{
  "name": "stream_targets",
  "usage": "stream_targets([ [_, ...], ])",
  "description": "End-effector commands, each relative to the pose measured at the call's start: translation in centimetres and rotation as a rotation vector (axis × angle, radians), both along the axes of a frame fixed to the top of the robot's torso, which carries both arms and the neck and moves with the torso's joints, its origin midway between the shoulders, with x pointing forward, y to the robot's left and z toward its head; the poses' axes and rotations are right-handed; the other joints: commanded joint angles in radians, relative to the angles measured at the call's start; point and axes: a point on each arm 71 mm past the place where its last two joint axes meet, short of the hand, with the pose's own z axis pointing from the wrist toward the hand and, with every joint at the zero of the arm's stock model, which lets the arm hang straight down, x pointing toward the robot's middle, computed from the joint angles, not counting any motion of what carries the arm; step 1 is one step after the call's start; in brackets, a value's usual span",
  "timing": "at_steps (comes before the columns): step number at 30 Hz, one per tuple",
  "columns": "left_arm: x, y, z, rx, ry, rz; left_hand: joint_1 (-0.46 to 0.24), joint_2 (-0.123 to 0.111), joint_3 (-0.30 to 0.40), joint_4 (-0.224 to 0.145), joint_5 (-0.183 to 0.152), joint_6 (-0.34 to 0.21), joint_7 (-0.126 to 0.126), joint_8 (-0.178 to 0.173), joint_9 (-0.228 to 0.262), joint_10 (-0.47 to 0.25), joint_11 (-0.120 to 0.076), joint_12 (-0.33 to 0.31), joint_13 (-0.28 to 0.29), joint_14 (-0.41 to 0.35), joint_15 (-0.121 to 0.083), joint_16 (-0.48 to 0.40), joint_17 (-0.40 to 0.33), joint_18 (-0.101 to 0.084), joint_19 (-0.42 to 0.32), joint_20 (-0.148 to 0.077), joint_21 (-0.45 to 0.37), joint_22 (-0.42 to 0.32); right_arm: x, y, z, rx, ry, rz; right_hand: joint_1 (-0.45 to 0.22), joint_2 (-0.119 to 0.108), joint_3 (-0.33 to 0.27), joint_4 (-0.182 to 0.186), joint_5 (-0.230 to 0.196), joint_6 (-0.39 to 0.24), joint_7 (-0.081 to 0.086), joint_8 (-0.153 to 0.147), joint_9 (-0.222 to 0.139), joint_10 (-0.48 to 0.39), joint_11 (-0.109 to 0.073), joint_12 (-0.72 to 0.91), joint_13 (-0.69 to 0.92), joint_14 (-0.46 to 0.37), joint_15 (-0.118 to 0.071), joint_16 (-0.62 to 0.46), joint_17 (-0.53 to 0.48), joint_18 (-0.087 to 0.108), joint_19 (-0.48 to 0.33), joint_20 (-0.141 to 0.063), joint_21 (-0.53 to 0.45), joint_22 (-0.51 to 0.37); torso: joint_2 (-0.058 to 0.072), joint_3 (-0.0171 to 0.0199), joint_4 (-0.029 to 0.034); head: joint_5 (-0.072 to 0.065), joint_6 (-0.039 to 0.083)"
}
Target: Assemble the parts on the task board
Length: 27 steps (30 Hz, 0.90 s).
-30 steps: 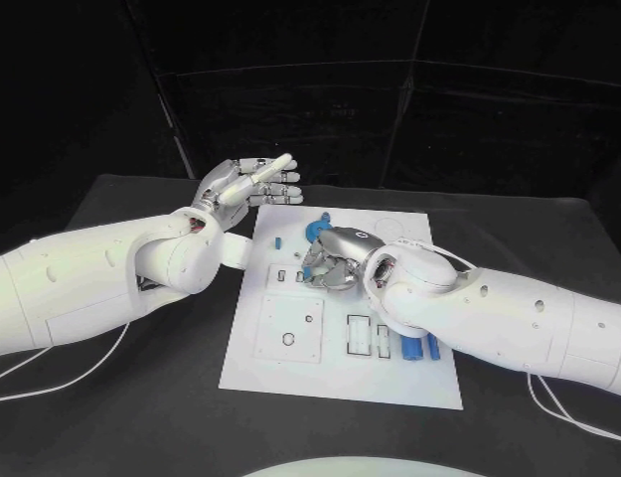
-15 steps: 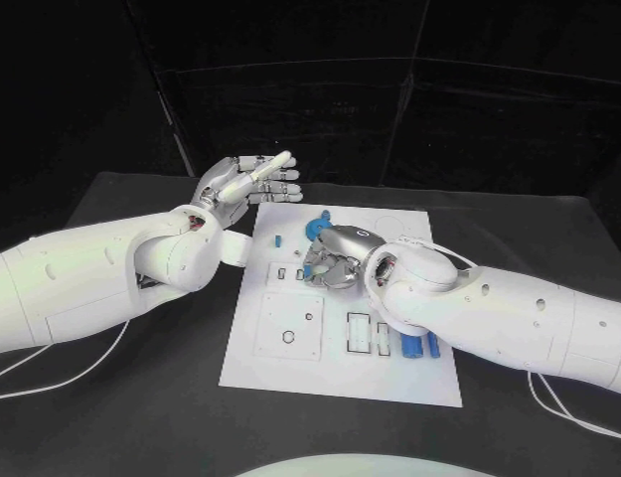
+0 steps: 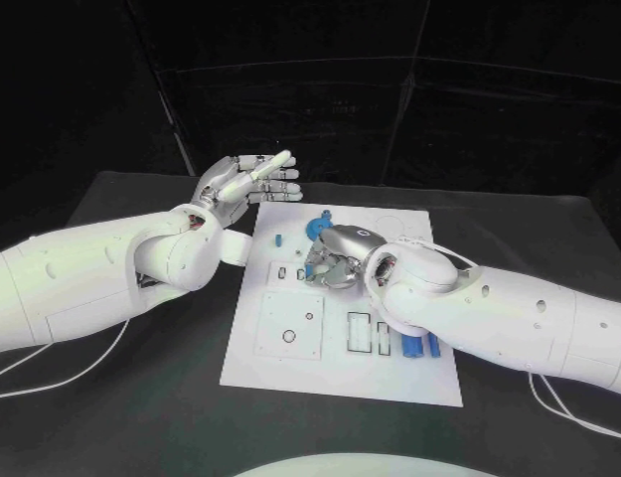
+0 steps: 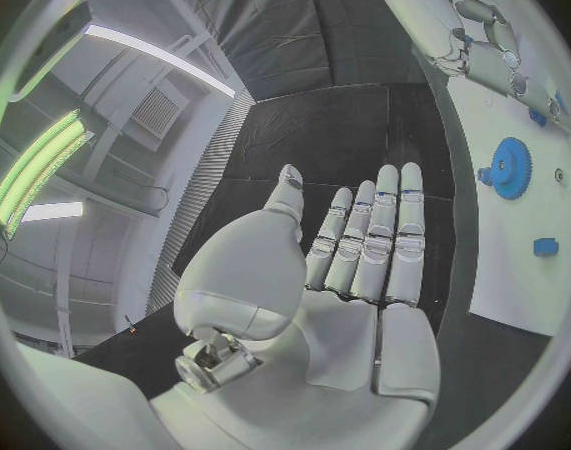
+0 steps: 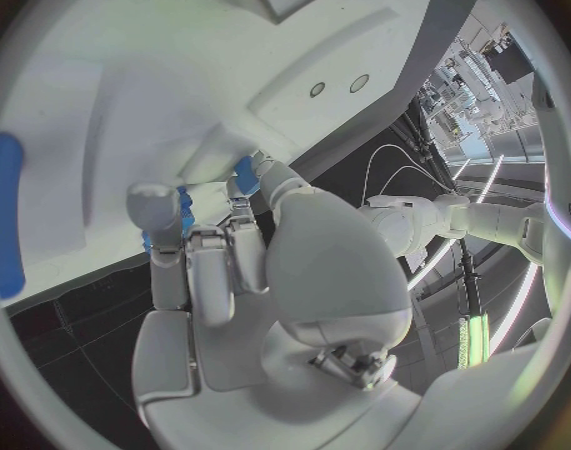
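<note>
Little has moved over the last second: the right hand [image 3: 336,260] has stayed hunched over the middle of the task board [image 3: 342,383], shifting only a touch, and the left hand [image 3: 247,181] has kept its raised pose beyond the board's far left corner.

Seen from the right wrist, the right hand [image 5: 254,270] has its fingers curled down onto the white plate, and small blue parts [image 5: 183,213] sit right at its fingertips [image 5: 151,208]. Whether one is truly pinched or merely touched cannot be told, since the fingers cover most of them. Another blue part [image 5: 5,213], long and narrow, lies on the board off to one side of that hand.

The task board lies in the middle of the black table [image 3: 124,397]. A blue gear [image 3: 315,229] sits near its far edge, just beyond the right hand, with a small blue block [image 3: 280,240] beside it toward the left hand. Two elongated blue pieces [image 3: 420,347] lie side by side near the board's right edge, beneath the right forearm.

The left hand [image 4: 360,260] is flat and open, fingers straight and close together, thumb apart, holding nothing and touching nothing. In its wrist view the blue gear [image 4: 508,167] and the small blue block [image 4: 545,247] show on the board beside it.
</note>
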Motion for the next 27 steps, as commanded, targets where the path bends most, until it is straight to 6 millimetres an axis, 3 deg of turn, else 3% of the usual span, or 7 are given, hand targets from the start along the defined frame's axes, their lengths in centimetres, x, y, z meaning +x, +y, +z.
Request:
stream_targets([
  [1,-0.01,-0.13,0.18,-0.008,-0.008,-0.01,0.001,0.006,0.0,-0.006,0.003,0.008,0.033,-0.005,-0.002,0.002,0.003,-0.006,-0.001,0.004,0.0,-0.005,-0.002,0.009,0.005,0.001,-0.005,-0.002,0.05,-0.41,-0.74,-0.047,0.024,-0.022,-0.004,-0.008,0.003,-0.004,-0.005,-0.012,0.003,-0.008,-0.001,-0.007,0.0,-0.007,0.055,0.087,0.002,-0.001,0.194,-0.004,-0.005,0.004,-0.007,-0.002,0.0,0.0,-0.0008,0.0,0.0],
  [12,-0.01,-0.07,0.2,-0.007,-0.01,-0.006,0.0,0.007,0.0,-0.006,0.003,0.008,0.033,-0.006,-0.002,0.002,0.003,-0.007,-0.001,0.004,0.0,-0.006,-0.002,0.009,0.006,0.0,-0.006,-0.002,0.18,-0.33,-0.62,-0.025,0.011,-0.031,-0.032,-0.041,-0.009,0.003,0.042,-0.053,0.018,-0.031,-0.005,-0.034,0.013,-0.036,0.022,0.087,0.013,-0.002,0.193,-0.003,-0.009,0.014,-0.014,-0.013,0.0,0.0005,-0.0005,-0.004,-0.001],
  [24,-0.04,-0.09,0.2,-0.007,-0.009,-0.007,0.0,0.007,0.0,-0.007,0.003,0.008,0.033,-0.007,-0.002,0.002,0.003,-0.007,-0.001,0.004,0.0,-0.006,-0.002,0.009,0.006,0.0,-0.006,-0.002,0.23,-0.34,-0.59,-0.019,0.008,-0.036,-0.046,-0.051,-0.018,0.01,0.042,-0.064,0.021,-0.036,-0.004,-0.038,0.017,-0.039,0.018,0.086,0.016,-0.003,0.191,-0.002,-0.011,0.018,-0.017,-0.017,0.0,0.0002,-0.0006,-0.002,-0.002],
  [27,-0.04,-0.08,0.2,-0.007,-0.008,-0.007,0.0,0.007,0.0,-0.007,0.003,0.008,0.033,-0.007,-0.002,0.002,0.003,-0.007,-0.001,0.004,0.0,-0.006,-0.002,0.009,0.006,0.0,-0.006,-0.002,0.24,-0.38,-0.48,-0.007,-0.001,-0.044,-0.061,-0.07,-0.038,0.018,0.023,-0.102,0.028,-0.052,-0.007,-0.062,0.023,-0.063,-0.012,0.086,0.021,-0.003,0.189,-0.001,-0.014,0.022,-0.022,-0.026,0.0,0.0001,-0.0008,-0.002,-0.002],
])
